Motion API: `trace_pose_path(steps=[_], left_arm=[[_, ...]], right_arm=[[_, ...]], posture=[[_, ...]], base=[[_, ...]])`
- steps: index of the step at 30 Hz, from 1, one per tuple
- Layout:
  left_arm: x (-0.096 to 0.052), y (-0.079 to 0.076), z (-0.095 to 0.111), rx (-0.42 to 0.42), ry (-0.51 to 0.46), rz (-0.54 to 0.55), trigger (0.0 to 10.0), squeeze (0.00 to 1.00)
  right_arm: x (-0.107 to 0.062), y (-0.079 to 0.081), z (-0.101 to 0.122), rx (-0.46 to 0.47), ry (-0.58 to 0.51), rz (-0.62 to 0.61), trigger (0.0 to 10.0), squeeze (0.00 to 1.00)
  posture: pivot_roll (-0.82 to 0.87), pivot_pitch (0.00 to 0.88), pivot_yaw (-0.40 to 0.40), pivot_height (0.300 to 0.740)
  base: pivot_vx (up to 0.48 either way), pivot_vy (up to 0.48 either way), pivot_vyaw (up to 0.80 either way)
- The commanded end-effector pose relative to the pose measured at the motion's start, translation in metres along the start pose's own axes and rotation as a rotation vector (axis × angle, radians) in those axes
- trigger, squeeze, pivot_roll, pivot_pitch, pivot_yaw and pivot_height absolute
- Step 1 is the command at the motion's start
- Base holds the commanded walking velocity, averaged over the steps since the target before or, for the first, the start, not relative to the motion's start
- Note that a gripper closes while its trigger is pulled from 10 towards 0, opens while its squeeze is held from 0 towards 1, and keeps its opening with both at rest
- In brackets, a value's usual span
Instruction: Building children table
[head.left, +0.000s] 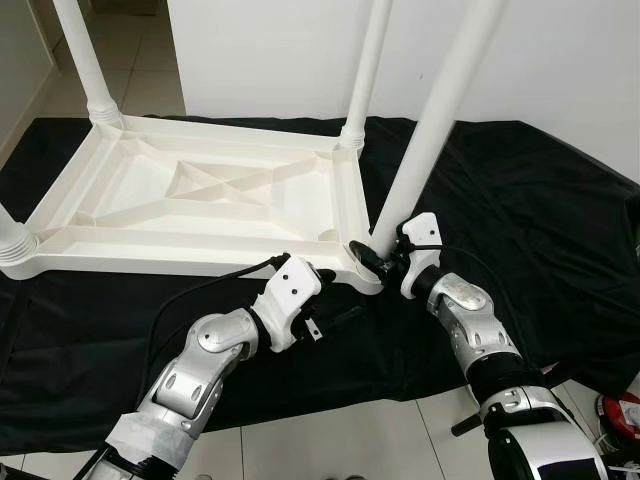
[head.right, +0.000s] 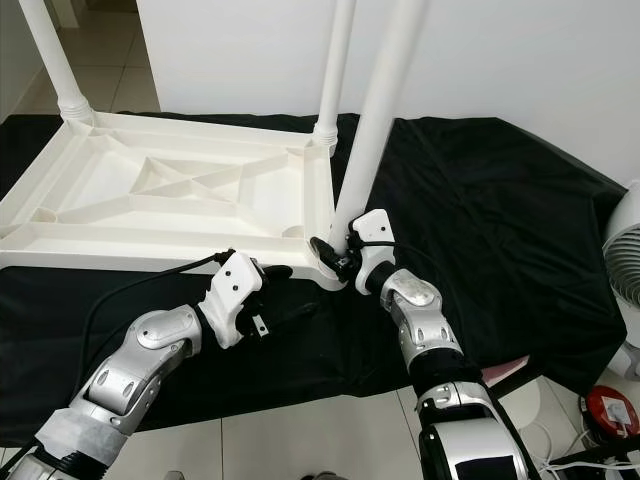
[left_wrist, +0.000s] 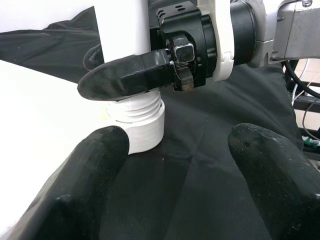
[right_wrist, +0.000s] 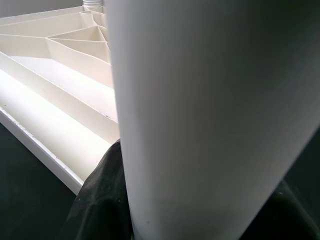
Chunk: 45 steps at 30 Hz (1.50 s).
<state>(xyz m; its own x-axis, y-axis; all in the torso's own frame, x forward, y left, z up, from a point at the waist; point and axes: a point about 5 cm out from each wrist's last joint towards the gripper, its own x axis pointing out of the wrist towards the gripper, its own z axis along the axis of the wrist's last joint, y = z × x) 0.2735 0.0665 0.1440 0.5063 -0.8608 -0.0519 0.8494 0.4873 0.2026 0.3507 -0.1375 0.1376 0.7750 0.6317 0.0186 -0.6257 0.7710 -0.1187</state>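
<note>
A white plastic table (head.left: 200, 200) lies upside down on a black cloth (head.left: 520, 220). Legs stand in its far left (head.left: 85, 60), far right (head.left: 365, 70) and near left (head.left: 12, 240) corners. At the near right corner my right gripper (head.left: 376, 256) is shut on the foot of a fourth leg (head.left: 430, 130). In the left wrist view the leg's screw thread (left_wrist: 137, 107) shows above the corner socket (left_wrist: 145, 132), with a right finger (left_wrist: 130, 75) wrapped round the leg. My left gripper (head.left: 335, 295) hovers open over the cloth just short of that corner, touching nothing.
The cloth's front edge hangs near my arms, with tiled floor (head.left: 330, 440) below. A white fan (head.right: 625, 260) and a red object (head.right: 610, 410) stand at the right. A white wall (head.left: 560, 60) rises behind the table.
</note>
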Motion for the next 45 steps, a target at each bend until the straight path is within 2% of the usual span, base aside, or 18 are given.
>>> trace_pose_path(steps=[1, 13, 14, 17, 22, 24, 27, 29, 32, 34, 35, 36, 38, 40, 45], left_arm=[[0.002, -0.001, 0.002, 0.007, 0.002, -0.006, 10.0, 0.0], [0.002, -0.002, 0.001, 0.008, 0.006, 0.004, 10.0, 0.0], [0.003, -0.002, 0.001, 0.008, 0.005, 0.005, 10.0, 0.0], [0.004, -0.001, 0.0, 0.003, 0.008, 0.015, 10.0, 0.0], [0.004, -0.001, -0.001, -0.008, 0.015, 0.02, 10.0, 0.0], [0.004, -0.001, -0.003, -0.035, 0.029, 0.032, 10.0, 0.0], [0.004, -0.001, -0.004, -0.044, 0.034, 0.036, 10.0, 0.0], [0.003, 0.0, -0.004, -0.047, 0.046, 0.05, 10.0, 0.0], [0.003, 0.002, -0.005, -0.041, 0.051, 0.057, 10.0, 0.0], [0.002, 0.002, -0.006, -0.039, 0.058, 0.064, 10.0, 0.0], [0.002, 0.002, -0.006, -0.039, 0.058, 0.064, 10.0, 0.0], [0.003, 0.002, -0.007, -0.055, 0.068, 0.065, 10.0, 0.0], [0.003, 0.002, -0.007, -0.06, 0.071, 0.065, 10.0, 0.0], [0.004, 0.002, -0.007, -0.074, 0.075, 0.067, 10.0, 0.0], [0.005, 0.002, -0.007, -0.091, 0.083, 0.068, 10.0, 0.0]], right_arm=[[0.0, 0.005, -0.009, 0.014, 0.051, 0.054, 0.0, 0.0], [0.0, 0.004, -0.013, 0.066, 0.05, 0.058, 0.0, 0.0], [0.001, 0.006, -0.013, 0.067, 0.044, 0.052, 10.0, 0.0], [0.003, 0.007, -0.018, 0.036, 0.102, -0.002, 10.0, 0.0], [0.005, 0.01, -0.018, 0.042, 0.108, -0.032, 10.0, 0.0], [0.009, 0.014, -0.015, 0.057, 0.106, -0.126, 10.0, 0.0], [0.011, 0.016, -0.014, 0.065, 0.105, -0.165, 10.0, 0.0], [0.01, 0.02, -0.014, 0.08, 0.106, -0.268, 10.0, 0.0], [0.008, 0.022, -0.015, 0.087, 0.112, -0.315, 10.0, 0.0], [0.003, 0.027, -0.021, 0.126, 0.123, -0.463, 10.0, 0.0], [0.003, 0.027, -0.021, 0.126, 0.123, -0.463, 10.0, 0.0], [-0.001, 0.032, -0.024, 0.172, 0.117, -0.568, 10.0, 0.0], [-0.001, 0.033, -0.024, 0.181, 0.116, -0.586, 10.0, 0.0], [0.002, 0.044, -0.021, 0.198, 0.098, -0.623, 10.0, 0.0], [0.005, 0.054, -0.016, 0.206, 0.085, -0.594, 10.0, 0.0]], posture=[[0.09, 0.039, -0.086, 0.74], [0.09, 0.044, -0.085, 0.74], [0.08, 0.044, -0.087, 0.74], [0.08, 0.047, -0.091, 0.74], [0.08, 0.047, -0.092, 0.74], [0.08, 0.048, -0.092, 0.74], [0.08, 0.048, -0.092, 0.74], [0.08, 0.053, -0.096, 0.74], [0.08, 0.053, -0.096, 0.74], [0.08, 0.051, -0.097, 0.74], [0.08, 0.051, -0.097, 0.74], [0.08, 0.048, -0.103, 0.74], [0.08, 0.048, -0.103, 0.74], [0.08, 0.043, -0.105, 0.74], [0.08, 0.038, -0.107, 0.74]], base=[[0.0, 0.0, 0.0], [0.0, 0.0, 0.0], [0.0, 0.0, 0.0], [0.0, 0.0, 0.0], [0.0, 0.0, 0.0], [0.0, 0.0, 0.0], [0.0, 0.0, 0.0], [0.0, 0.0, 0.0], [0.0, 0.0, 0.0], [0.0, 0.0, 0.0], [0.0, 0.0, 0.0], [0.0, 0.0, 0.0], [0.0, 0.0, 0.0], [0.0, 0.0, 0.0], [0.0, 0.0, 0.0]])
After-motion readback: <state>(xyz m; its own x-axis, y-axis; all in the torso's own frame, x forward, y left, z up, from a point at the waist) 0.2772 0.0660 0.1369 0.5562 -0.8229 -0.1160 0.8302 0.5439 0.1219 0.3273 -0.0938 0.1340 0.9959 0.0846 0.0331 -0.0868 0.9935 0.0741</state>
